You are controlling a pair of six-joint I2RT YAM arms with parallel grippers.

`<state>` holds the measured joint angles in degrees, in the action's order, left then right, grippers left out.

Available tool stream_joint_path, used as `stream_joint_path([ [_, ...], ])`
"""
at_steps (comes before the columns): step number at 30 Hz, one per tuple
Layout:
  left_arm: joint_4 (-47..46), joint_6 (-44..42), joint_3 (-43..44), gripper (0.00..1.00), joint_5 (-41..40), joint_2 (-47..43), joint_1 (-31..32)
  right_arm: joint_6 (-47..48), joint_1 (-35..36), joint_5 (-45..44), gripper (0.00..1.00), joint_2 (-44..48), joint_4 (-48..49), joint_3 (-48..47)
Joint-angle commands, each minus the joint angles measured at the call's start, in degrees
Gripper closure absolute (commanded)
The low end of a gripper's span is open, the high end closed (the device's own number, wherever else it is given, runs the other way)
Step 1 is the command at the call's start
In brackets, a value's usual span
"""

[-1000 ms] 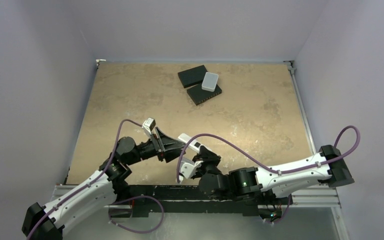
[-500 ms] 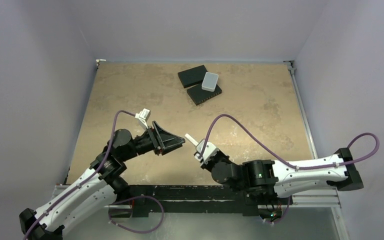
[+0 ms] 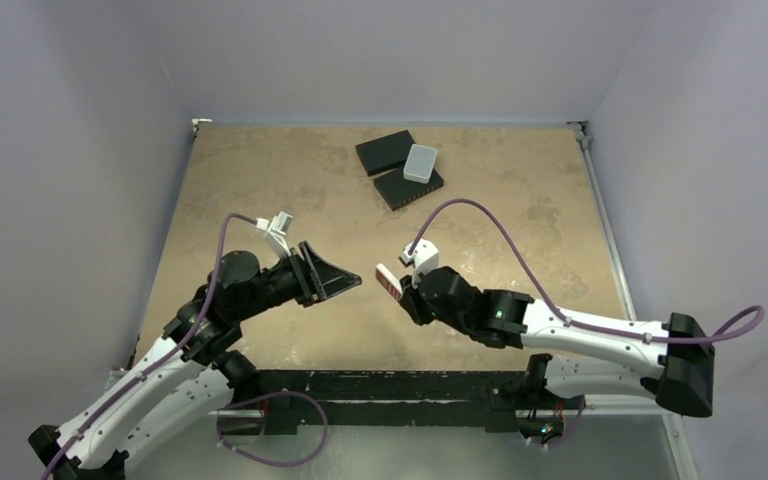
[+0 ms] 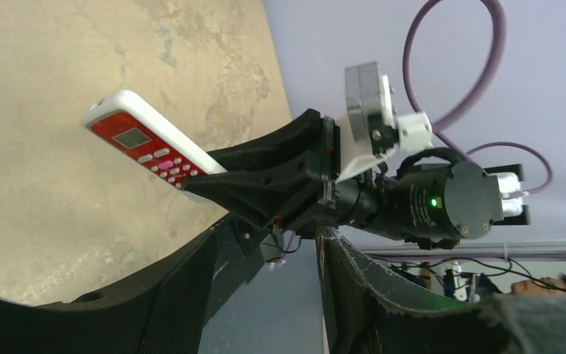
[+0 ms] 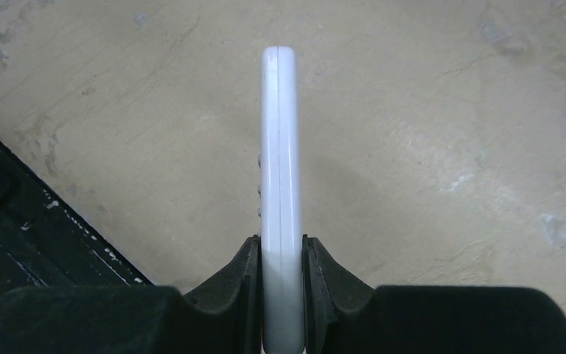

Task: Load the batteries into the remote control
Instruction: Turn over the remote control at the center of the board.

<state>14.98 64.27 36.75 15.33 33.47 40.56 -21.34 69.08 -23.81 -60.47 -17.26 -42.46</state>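
1. Well, the table (image 3: 520, 240) is the biggest thing, and both arms reach out over its near half.
2. Next, the right gripper (image 5: 281, 251) squeezes the remote (image 5: 279, 147) by its two flat sides and holds it up off the table.
3. Then the left gripper (image 3: 355, 283) points at the remote from close by, not touching it. Its fingers stand apart, and I see nothing between them.
4. Far back lie two black boxes (image 3: 384, 151), with a grey box (image 3: 420, 162) on top of them. They are well away from both grippers.
5. The remote shows its red button side to the left gripper, so its plain back is turned away.
6. The batteries are the smallest things, and I cannot see them anywhere.
7. I think the step now is setting the remote down. The batteries are most likely in already.
8. I think the next move is to lay the remote on the table, buttons up, and let go.
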Motion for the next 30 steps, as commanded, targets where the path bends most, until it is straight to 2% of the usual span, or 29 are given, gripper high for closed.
stream_joint_path([
  [1, 3.6, -4.2, 2.0, 0.49, -2.1, 0.0, 0.0, -5.6, -4.4, 13.2, 1.00, -2.5, 8.2, 1.9],
  [10, 3.9, -5.1, 1.2, 0.49, -1.4, 0.2, 0.0, -12.3, -12.7, 31.3, 1.00, -10.5, 25.1, 8.0],
  [20, 4.2, -6.2, 1.2, 0.49, -0.8, 1.0, 0.0, -17.8, -17.1, 41.8, 1.00, -20.6, 37.7, 10.6],
  [25, 3.6, -6.5, 1.0, 0.49, -0.3, 1.7, 0.0, -19.5, -18.6, 43.8, 0.94, -24.5, 41.5, 11.5],
  [30, 3.0, -6.9, 0.9, 0.49, 0.0, 2.5, 0.0, -20.5, -20.0, 44.6, 0.81, -27.1, 44.2, 12.3],
])
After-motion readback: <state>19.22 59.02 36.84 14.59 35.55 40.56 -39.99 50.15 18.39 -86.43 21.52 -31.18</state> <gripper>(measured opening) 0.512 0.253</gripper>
